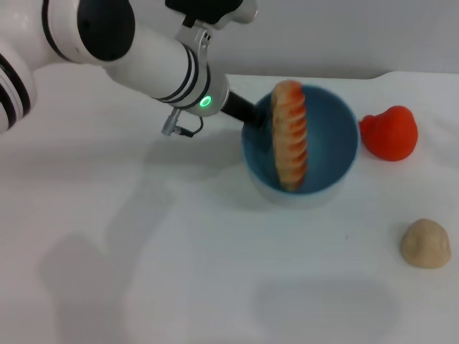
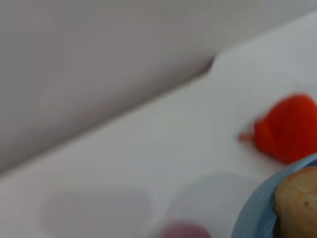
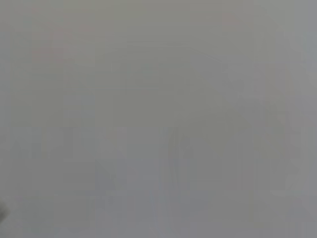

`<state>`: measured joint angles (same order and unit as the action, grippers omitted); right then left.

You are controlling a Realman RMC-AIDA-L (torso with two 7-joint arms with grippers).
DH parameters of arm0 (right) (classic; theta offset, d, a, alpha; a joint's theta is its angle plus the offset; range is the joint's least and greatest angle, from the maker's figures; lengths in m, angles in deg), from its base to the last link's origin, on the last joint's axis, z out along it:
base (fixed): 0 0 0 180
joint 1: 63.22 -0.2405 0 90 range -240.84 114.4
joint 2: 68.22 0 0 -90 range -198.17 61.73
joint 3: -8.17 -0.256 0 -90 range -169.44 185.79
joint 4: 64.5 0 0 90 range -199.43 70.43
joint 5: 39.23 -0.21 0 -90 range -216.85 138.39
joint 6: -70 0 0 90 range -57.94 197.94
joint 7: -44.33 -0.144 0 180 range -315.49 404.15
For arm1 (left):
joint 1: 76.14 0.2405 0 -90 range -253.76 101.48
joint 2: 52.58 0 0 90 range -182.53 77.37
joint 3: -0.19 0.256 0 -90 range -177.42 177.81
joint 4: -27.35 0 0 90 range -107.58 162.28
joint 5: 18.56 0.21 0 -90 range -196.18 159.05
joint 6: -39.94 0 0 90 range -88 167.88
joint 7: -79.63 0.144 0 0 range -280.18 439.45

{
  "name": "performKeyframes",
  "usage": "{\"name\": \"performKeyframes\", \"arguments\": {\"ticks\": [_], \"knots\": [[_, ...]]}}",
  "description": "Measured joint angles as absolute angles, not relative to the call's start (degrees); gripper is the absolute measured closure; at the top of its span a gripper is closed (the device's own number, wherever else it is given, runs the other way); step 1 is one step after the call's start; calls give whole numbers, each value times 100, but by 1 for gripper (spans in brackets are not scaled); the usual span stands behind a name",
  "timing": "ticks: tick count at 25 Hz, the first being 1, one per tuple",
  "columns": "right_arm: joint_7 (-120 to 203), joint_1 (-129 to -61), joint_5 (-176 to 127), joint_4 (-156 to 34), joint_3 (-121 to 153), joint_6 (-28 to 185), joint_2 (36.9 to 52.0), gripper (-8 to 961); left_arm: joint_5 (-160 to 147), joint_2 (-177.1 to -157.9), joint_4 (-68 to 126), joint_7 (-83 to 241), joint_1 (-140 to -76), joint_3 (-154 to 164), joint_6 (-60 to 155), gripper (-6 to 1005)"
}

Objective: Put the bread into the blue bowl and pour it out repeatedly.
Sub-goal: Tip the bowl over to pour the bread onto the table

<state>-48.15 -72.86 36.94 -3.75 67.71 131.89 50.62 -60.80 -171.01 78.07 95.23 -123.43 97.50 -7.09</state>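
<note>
The blue bowl [image 1: 336,136] is held over the back of the white table, right of centre in the head view, tipped so its opening faces me. The bread [image 1: 290,135], striped orange and cream, lies lengthwise inside it, about as long as the bowl is wide. My left gripper [image 1: 251,118] reaches in from the upper left and is shut on the bowl's left rim. In the left wrist view, the bowl's rim [image 2: 252,213] and a tan end of the bread [image 2: 297,203] sit in one corner. The right gripper is out of view, and the right wrist view is plain grey.
A red toy [image 1: 389,132] lies just right of the bowl, also visible as the red toy [image 2: 290,129] in the left wrist view. A small round tan lump [image 1: 425,244] sits at the front right. The table's far edge meets a pale wall.
</note>
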Motion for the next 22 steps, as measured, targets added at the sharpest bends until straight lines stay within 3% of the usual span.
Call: {"name": "performKeyframes", "arguments": {"ticks": [10,22], "knots": [[-3956,-7021,2663,-2118,5751,14025,5054,438,-6075,-17128,7579,9716,-12222,10688,1140,1000],[-3895,-6993,2700,-2729,5331,14174,5021,444,-6075,-17160,7480,9762,-11991,11990,3355,999]]}}
